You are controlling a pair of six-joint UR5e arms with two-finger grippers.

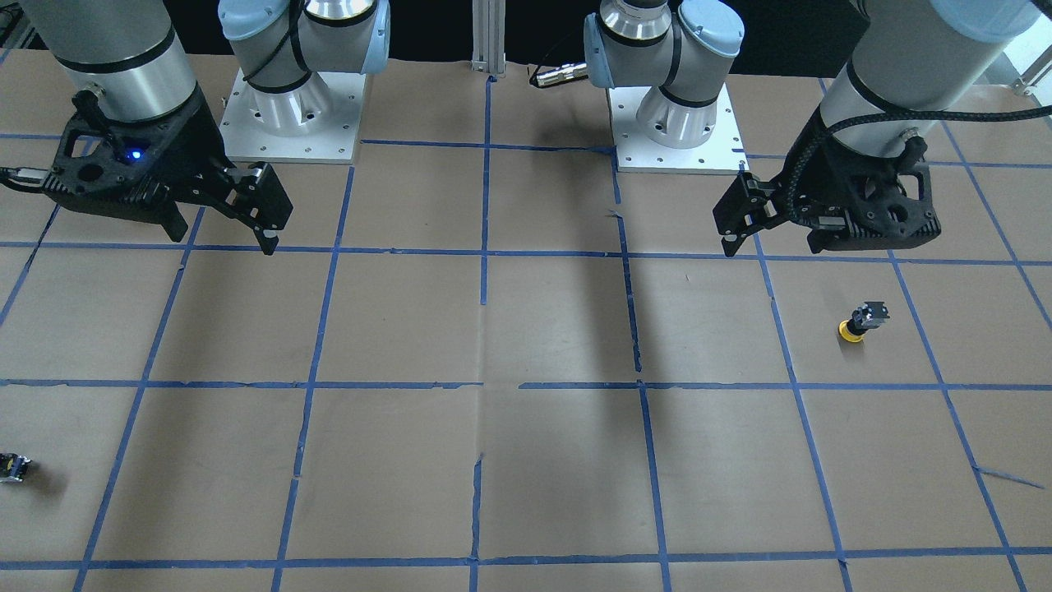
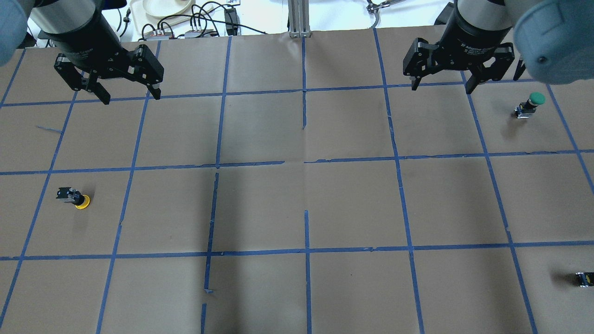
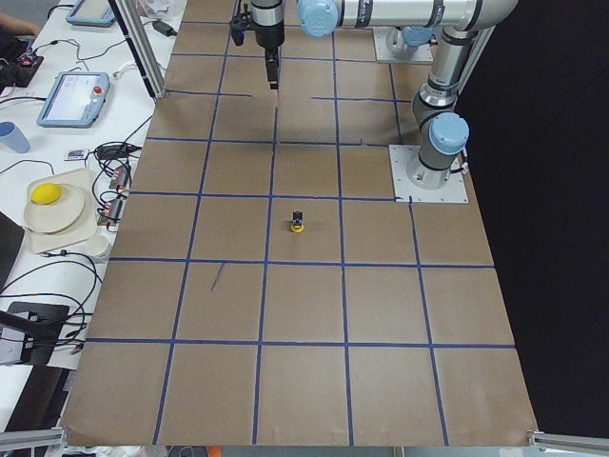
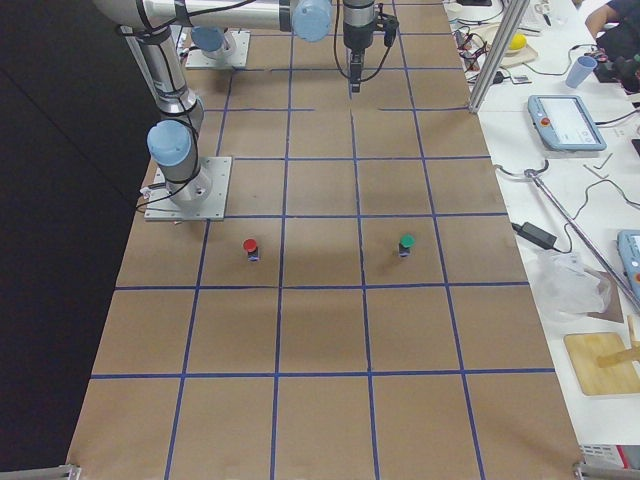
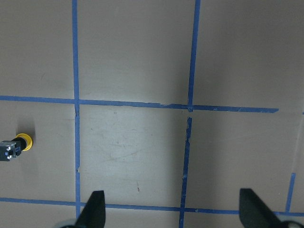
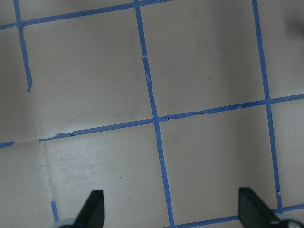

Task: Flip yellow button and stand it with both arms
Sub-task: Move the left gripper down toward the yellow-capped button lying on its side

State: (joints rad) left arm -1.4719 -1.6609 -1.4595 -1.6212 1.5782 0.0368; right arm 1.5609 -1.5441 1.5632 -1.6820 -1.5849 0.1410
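Note:
The yellow button (image 1: 859,321) stands on its yellow cap, with the dark body up, on the brown paper on the robot's left side. It also shows in the overhead view (image 2: 74,197), the exterior left view (image 3: 298,222) and at the left edge of the left wrist view (image 5: 14,146). My left gripper (image 2: 132,97) (image 1: 731,242) (image 5: 173,209) is open and empty, raised well beyond the button. My right gripper (image 2: 441,87) (image 1: 267,242) (image 6: 171,209) is open and empty over the far right of the table.
A green-capped button (image 2: 531,104) (image 4: 405,243) stands near the right gripper. A red-capped button (image 4: 250,246) stands near the right arm's base. Its small dark body shows at the right edge of the overhead view. Two arm base plates (image 1: 292,123) (image 1: 678,136) sit on the robot's side of the table.

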